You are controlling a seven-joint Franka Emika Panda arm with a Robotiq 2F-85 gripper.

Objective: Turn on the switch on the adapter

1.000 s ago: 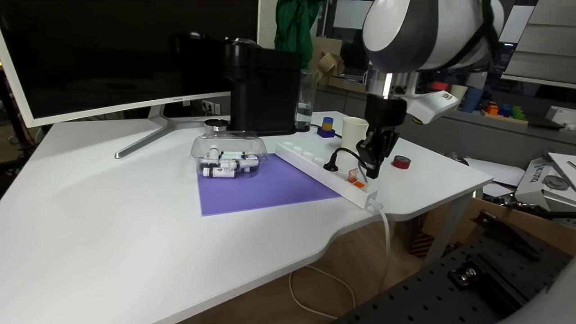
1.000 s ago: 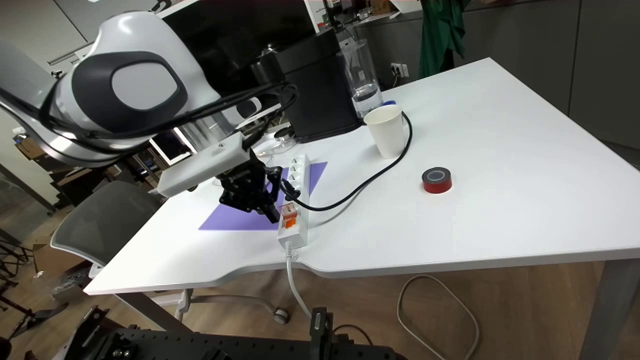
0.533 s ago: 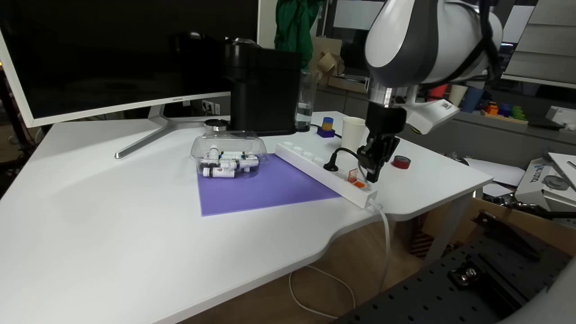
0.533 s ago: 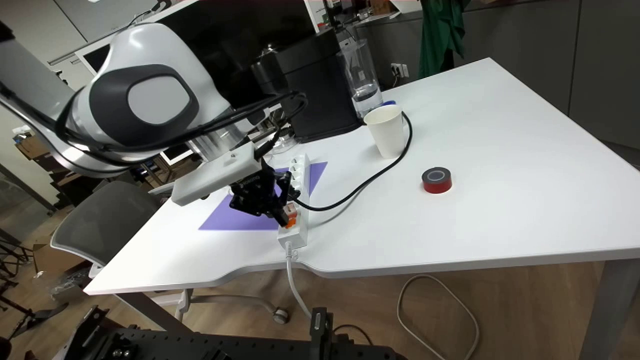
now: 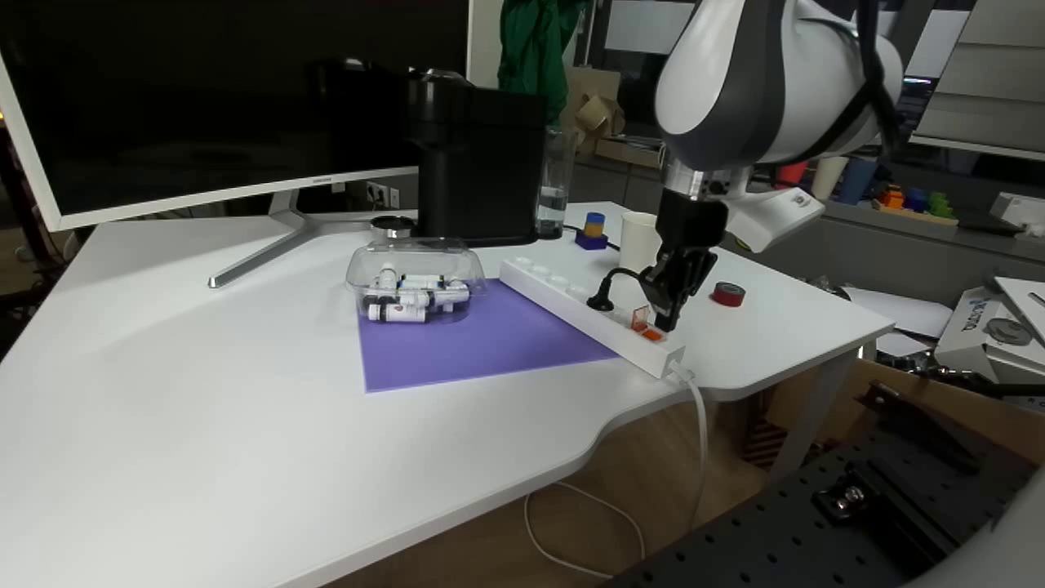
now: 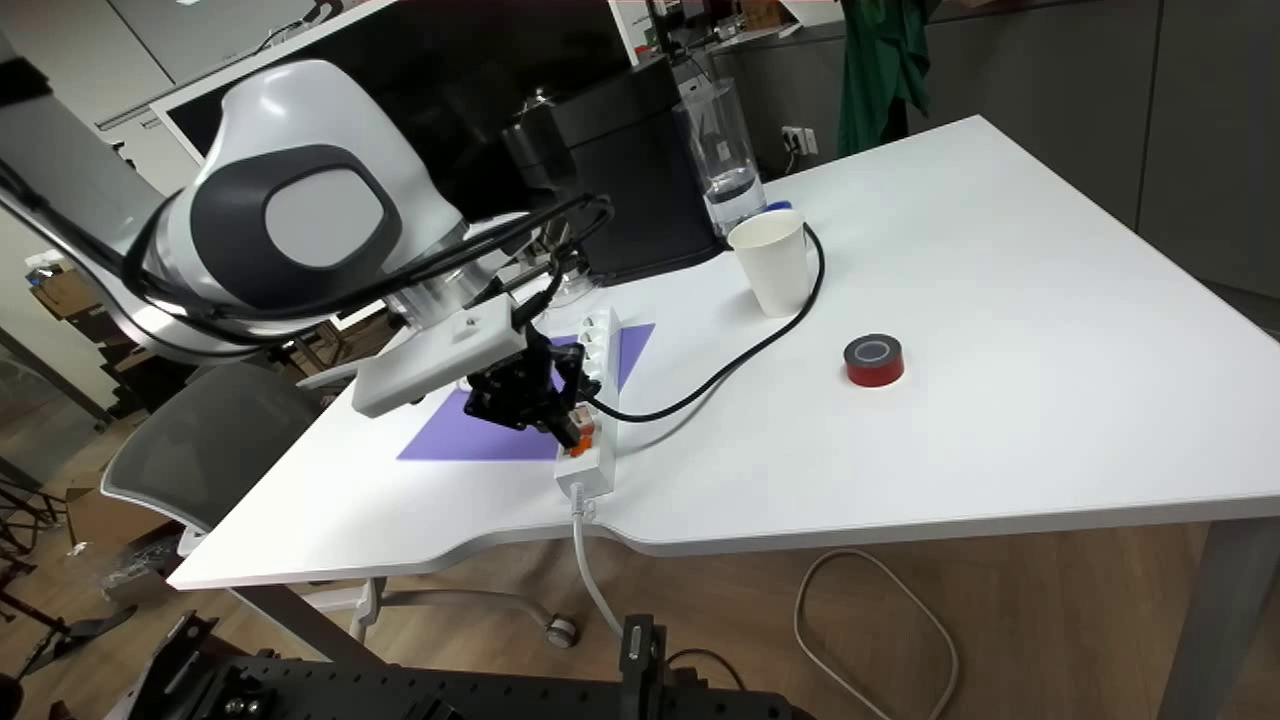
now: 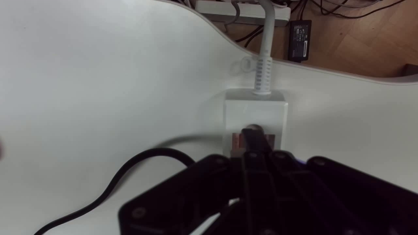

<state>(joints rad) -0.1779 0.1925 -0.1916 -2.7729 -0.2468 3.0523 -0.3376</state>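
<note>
The adapter is a white power strip [image 5: 593, 323] on the table, also in an exterior view [image 6: 588, 478] and the wrist view [image 7: 256, 112]. Its orange-red switch [image 5: 652, 334] is near the cord end, and a clear reddish cover [image 5: 640, 317] stands up beside it. My gripper [image 5: 665, 324] is shut with nothing between its fingers. It points down, with its tips right over the switch [image 6: 580, 446]; I cannot tell whether they touch it. In the wrist view the gripper [image 7: 255, 138] hides the middle of the switch [image 7: 237, 140].
A black plug [image 5: 601, 299] with a black cable [image 6: 700, 392] sits in the strip near the gripper. A white cup [image 6: 772, 262] and a red tape roll [image 6: 873, 361] stand nearby. A purple sheet [image 5: 482, 343] and a clear box of small bottles [image 5: 416, 282] lie beside the strip.
My gripper has come down and across to the switch, from above and beside it. In the last half second it shifted only slightly. The strip and cover look unmoved.
</note>
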